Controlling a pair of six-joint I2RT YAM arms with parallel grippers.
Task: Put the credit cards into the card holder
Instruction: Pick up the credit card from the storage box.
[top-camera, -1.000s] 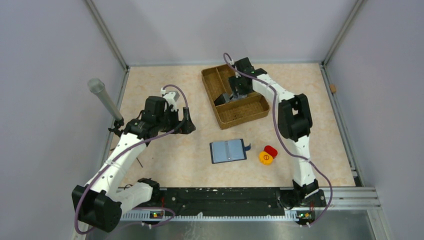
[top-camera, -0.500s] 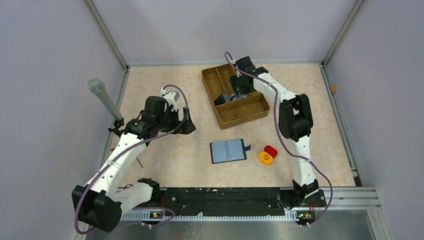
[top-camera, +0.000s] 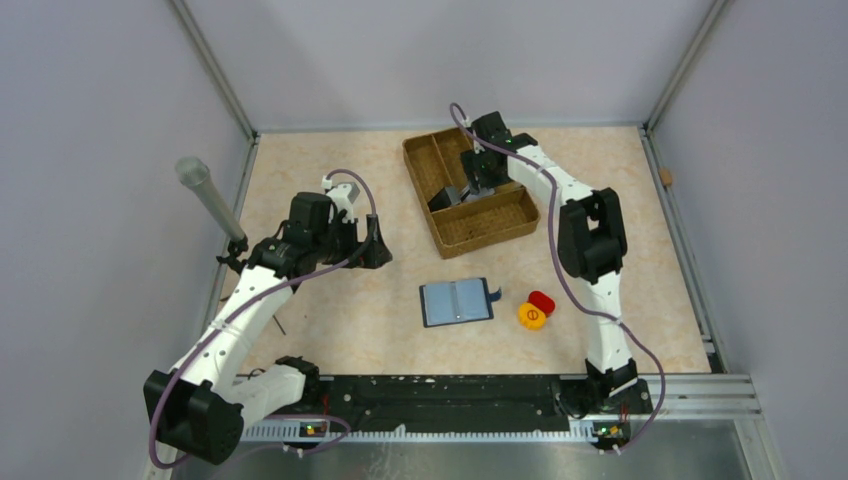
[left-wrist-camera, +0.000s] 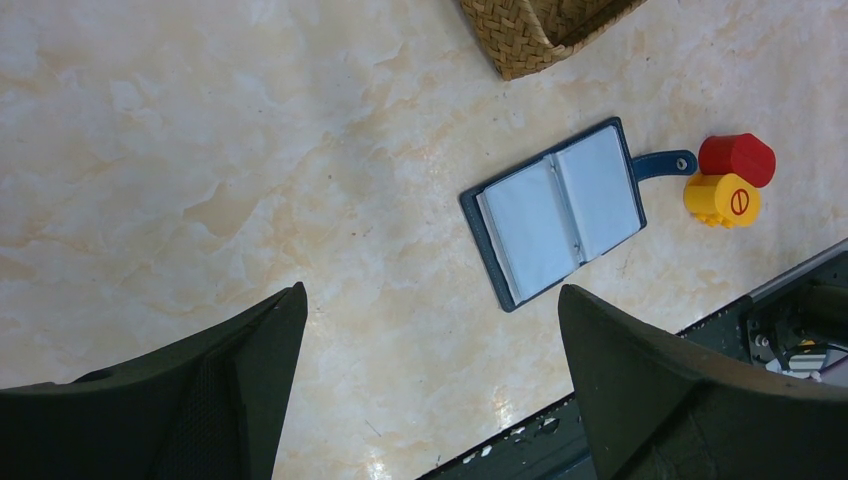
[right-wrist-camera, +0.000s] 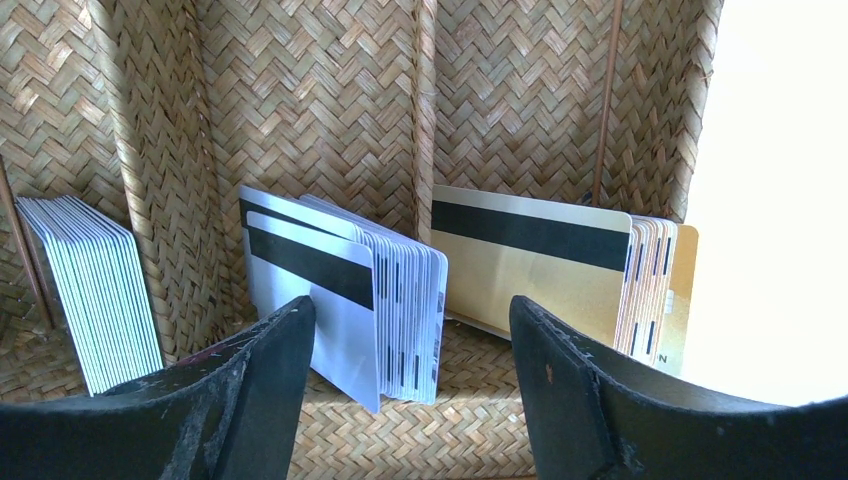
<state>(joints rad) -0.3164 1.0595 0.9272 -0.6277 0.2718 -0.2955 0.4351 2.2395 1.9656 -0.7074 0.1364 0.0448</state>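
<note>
Three stacks of cards (right-wrist-camera: 330, 300) are seen standing on edge inside the tray (top-camera: 482, 234), close to its woven cross divider. Two stacks are white and one is tan. A black stripe is shown on the front card of the middle stack and of the tan stack. The right fingers (right-wrist-camera: 560, 360) are held down in the tray, just in front of the cards. They are spread apart, and no card is pinched by them. The middle stack is seen between them in the right wrist view, but whether it is touched cannot be told.

The holder (top-camera: 456, 302) is laid open and flat on the counter (top-camera: 330, 320), near the front of the tray but apart from it. Its light blue inside is turned up, and its small tab is pointed to the right. A red piece (top-camera: 541, 299) and a yellow piece (top-camera: 532, 317) are set just beside that tab, touching each other. The left fingers (left-wrist-camera: 262, 350) are spread wide above the counter, well to the left of the holder. A grey tube (top-camera: 208, 196) is seen by the left wall.
</note>
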